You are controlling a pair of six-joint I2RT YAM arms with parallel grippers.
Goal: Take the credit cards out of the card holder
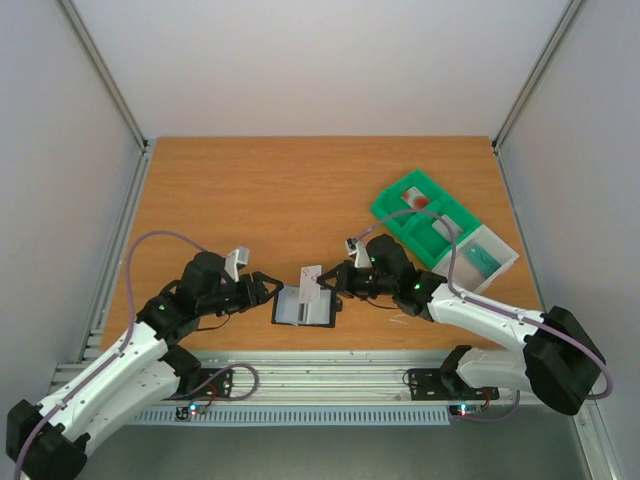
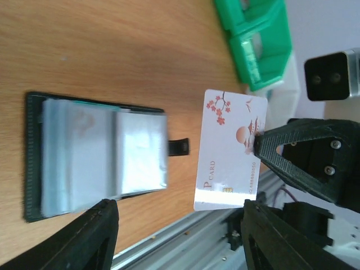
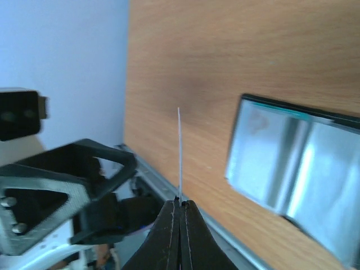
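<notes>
The card holder (image 1: 303,307) lies open on the table near its front edge, black-rimmed with a blue-grey lining (image 2: 95,160) (image 3: 298,163); a thin teal strip (image 2: 95,104) shows along one side. My right gripper (image 1: 327,284) (image 3: 180,203) is shut on the edge of a white credit card (image 1: 311,283) (image 2: 228,149) with blossoms and a round red mark. It holds the card upright above the holder, edge-on (image 3: 179,152) in the right wrist view. My left gripper (image 1: 270,291) (image 2: 180,242) stands open just left of the holder, with nothing between its fingers.
A green compartmented tray (image 1: 425,218) (image 2: 256,39) sits at the back right with a pale card (image 1: 416,200) in it. Beside it a white tray (image 1: 487,260) holds a teal card (image 1: 483,258). The metal rail (image 1: 320,375) runs along the table's front edge.
</notes>
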